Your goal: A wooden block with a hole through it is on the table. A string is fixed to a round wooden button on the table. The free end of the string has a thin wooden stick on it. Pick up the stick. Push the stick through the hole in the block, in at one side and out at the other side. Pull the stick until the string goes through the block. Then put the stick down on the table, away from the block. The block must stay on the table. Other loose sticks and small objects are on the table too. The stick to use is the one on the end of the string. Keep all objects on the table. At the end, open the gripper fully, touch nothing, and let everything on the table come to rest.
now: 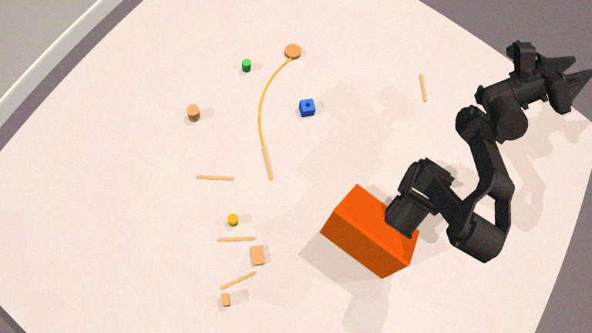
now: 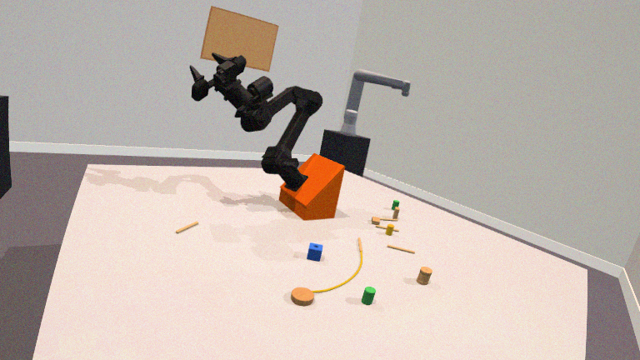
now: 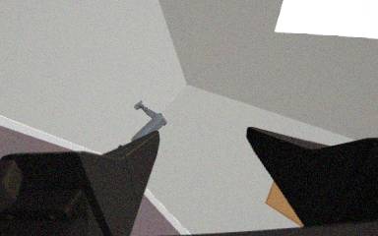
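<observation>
1. Pointing up and away from the work, your pincer (image 1: pixel 582 65) (image 2: pixel 202 60) (image 3: pixel 203 133) hangs high above the table (image 1: pixel 130 181) (image 2: pixel 188 313), its fingers wide apart with nothing between them.
2. Well below your pincer, a loose stick (image 1: pixel 423 87) (image 2: pixel 187 227) lies nearer to it than the other small things.
3. Farther from the pincer, you have the blue block (image 1: pixel 307 112) (image 2: pixel 314 254) on the table, its hole facing up and nothing through it.
4. Beyond the block from your pincer, the string (image 1: pixel 259 116) (image 2: pixel 351 277) curves from the round button (image 1: pixel 293 51) (image 2: pixel 302 296) to the stick on its end (image 1: pixel 267 163) (image 2: pixel 359 244), which lies on the table, well apart from the pincer.
5. Farther still from your pincer than that block, you see a green cylinder (image 1: pixel 246 65) (image 2: pixel 368 296) and a brown cylinder (image 1: pixel 193 112) (image 2: pixel 424 276) standing upright.
</observation>
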Motion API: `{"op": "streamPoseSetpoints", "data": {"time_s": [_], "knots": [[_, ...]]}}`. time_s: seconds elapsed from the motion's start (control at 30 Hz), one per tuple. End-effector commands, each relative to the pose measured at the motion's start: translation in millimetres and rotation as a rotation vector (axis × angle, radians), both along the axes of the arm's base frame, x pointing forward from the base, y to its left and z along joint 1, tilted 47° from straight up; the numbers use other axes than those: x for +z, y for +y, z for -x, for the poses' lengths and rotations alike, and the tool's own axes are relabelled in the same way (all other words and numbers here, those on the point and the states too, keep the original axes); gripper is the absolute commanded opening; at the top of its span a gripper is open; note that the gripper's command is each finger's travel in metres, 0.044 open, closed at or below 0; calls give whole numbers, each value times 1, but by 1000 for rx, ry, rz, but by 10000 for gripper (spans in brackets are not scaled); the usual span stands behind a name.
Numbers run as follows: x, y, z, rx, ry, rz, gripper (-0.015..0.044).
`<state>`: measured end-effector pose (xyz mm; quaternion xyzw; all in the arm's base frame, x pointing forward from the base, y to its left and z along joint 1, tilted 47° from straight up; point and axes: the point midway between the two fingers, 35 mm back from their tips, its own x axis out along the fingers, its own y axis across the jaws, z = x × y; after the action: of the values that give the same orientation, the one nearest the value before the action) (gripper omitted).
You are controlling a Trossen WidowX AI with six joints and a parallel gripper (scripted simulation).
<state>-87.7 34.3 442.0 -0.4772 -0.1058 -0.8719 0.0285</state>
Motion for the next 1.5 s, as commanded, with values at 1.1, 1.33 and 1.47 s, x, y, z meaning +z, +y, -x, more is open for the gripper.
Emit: {"op": "streamPoseSetpoints", "data": {"time_s": [1.1, 1.33, 1.47], "knots": [[-107, -298, -274, 735, 578, -1472, 440], [-173, -280, -335, 709, 832, -1766, 440], [-222, -257, -367, 628, 1019, -1968, 440]]}}
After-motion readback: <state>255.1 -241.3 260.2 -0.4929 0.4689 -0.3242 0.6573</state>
